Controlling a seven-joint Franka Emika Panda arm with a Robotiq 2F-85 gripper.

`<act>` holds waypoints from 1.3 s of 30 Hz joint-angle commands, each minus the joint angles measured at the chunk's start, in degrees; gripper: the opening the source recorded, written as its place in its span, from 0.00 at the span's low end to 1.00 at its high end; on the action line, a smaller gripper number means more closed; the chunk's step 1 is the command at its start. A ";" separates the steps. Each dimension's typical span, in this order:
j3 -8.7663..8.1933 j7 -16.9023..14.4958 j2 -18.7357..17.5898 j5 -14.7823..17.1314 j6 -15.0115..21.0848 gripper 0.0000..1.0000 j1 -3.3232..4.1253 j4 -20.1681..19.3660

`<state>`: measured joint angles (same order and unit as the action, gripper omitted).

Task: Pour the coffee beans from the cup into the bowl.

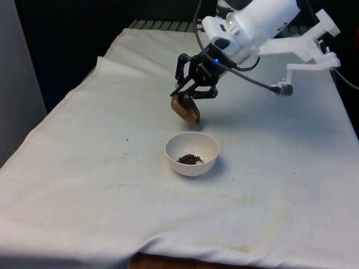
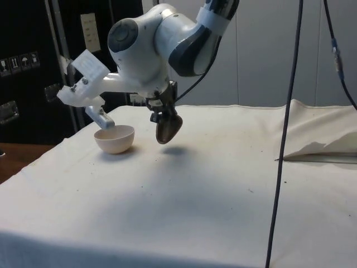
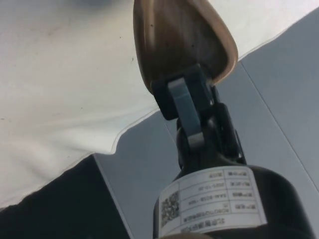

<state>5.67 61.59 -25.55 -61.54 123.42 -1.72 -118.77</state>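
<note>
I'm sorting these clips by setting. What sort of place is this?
Most likely a robot lab or test bench, not a kitchen: a table under a plain white cloth, dark cabinets behind, and loose cables hanging over it.

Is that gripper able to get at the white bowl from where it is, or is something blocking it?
Probably yes. The gripper, shut on the tipped brown cup, hangs just beyond the bowl, with nothing standing between them on the cloth. Coffee beans already lie inside.

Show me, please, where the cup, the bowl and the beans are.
cup (image 1: pixel 185 109): front view, on its brown side.
bowl (image 1: pixel 176 147): front view, on its white rim.
beans (image 1: pixel 190 159): front view, middle of the pile inside the bowl.
</note>
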 commanded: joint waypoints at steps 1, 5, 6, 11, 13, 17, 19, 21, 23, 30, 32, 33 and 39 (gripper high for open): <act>0.29 -0.74 0.52 0.63 1.26 0.00 -0.69 -0.57; -0.63 -1.32 0.80 1.26 2.92 0.00 -0.80 -0.97; -0.86 -1.49 0.86 1.43 3.32 0.00 -0.74 -1.09; -2.52 -1.55 1.15 1.66 4.35 0.00 0.00 -1.38; -2.52 -2.23 1.83 2.52 6.30 0.00 -0.63 -2.23; -3.27 -2.46 2.41 3.21 8.08 0.00 -0.69 -2.92; -3.44 -2.58 2.52 3.44 8.48 0.00 -0.69 -3.09; -3.72 -2.69 2.75 3.78 9.11 0.00 -0.63 -3.38; -4.18 -2.86 3.15 4.18 10.20 0.00 -0.69 -3.90; -5.21 -3.27 4.07 5.16 12.55 0.00 -0.69 -5.10; -5.56 -3.44 4.35 5.50 13.18 0.00 -0.69 -5.44; -5.73 -3.61 4.53 5.67 13.52 0.00 -0.69 -5.56; -6.65 -3.95 5.10 6.70 15.81 0.00 -0.57 -6.47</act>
<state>-1.26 58.21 -20.68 -55.46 138.08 -1.78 -124.79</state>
